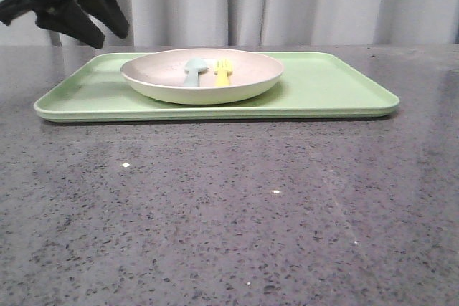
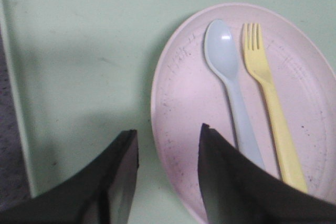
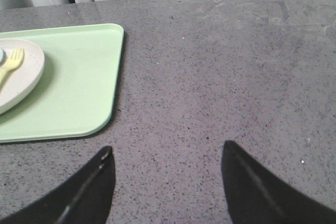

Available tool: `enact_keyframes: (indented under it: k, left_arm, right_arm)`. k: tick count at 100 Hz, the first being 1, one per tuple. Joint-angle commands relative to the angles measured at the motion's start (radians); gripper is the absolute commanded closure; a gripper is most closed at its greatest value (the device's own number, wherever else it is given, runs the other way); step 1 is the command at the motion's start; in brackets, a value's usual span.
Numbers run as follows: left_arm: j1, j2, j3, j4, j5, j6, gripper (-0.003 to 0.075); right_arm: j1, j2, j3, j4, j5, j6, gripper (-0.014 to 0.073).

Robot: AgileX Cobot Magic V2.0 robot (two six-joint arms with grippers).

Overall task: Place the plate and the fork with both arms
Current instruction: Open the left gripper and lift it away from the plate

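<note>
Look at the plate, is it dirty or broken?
Not broken. The plate has little dark specks and scuff marks across its pinkish inside, seen in the left wrist view. The fork and spoon lie neatly side by side.

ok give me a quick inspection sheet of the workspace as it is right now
surface: dark speckled table, a few white flecks
job's things: plate on green tray; fork lies in plate beside spoon
clutter: nothing seen
grippers: left gripper open, over plate's rim; right gripper open, over bare table beside tray, holding nothing
cables: nothing seen
surroundings: pale curtain behind table
</note>
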Motion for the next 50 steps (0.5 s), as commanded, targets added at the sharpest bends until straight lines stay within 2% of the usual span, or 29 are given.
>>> enact_keyframes:
  k: [1,50]
  left_arm:
    - [-0.005,-0.118,0.012,0.074,-0.033,-0.054,0.0441]
    - [-0.005,-0.596,0.326,0.534,-0.034,-0.324,0.0441]
  right_arm:
    - [0.019,0.042,-0.084,-0.003,-0.026,-0.003,0.0139]
    - [0.184,0.373,-0.397,-0.002,0.158,-0.003,0.0139]
